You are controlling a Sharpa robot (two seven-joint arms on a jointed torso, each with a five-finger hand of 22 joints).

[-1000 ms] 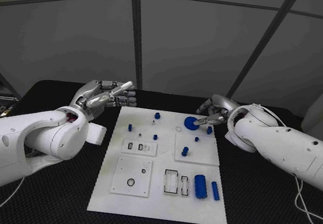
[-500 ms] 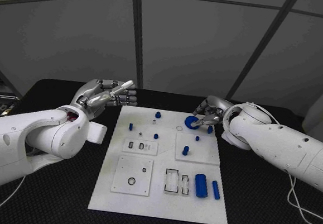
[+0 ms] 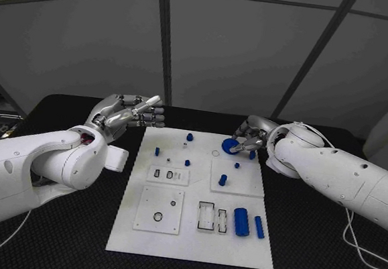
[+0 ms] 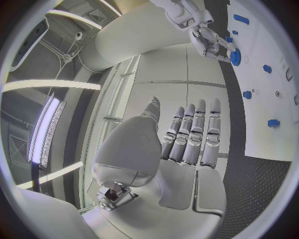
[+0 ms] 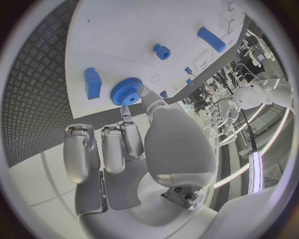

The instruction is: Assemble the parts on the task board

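- Nearest on the black table (image 3: 62, 238) lies the front edge of the white task board (image 3: 188, 249), a long plate running away from the robot.
- On the board's near part sit a raised white panel with a small ring (image 3: 157, 219) and, to its right, a slotted holder (image 3: 206, 217) beside two blue cylinders (image 3: 241, 222) lying side by side, the right one thinner.
- Farther along, a small white block with slots (image 3: 168, 175) lies at the board's middle, and a square raised panel (image 3: 236, 178) to its right carries small blue pegs (image 3: 223, 180) standing upright.
- More small blue parts (image 3: 189, 137) stand toward the far end of the board.
- At the far right corner of the board, the right hand (image 3: 253, 133) pinches a blue gear (image 3: 230, 146) between thumb and fingers (image 5: 127, 117); the gear sits at the board's surface, near a blue block (image 5: 92, 82), though whether it rests on the board cannot be told.
- The left hand (image 3: 126, 113) hovers just off the board's far left corner, above the table, holding nothing; its fingers (image 4: 196, 124) are stretched out straight, side by side, with the thumb apart from them.
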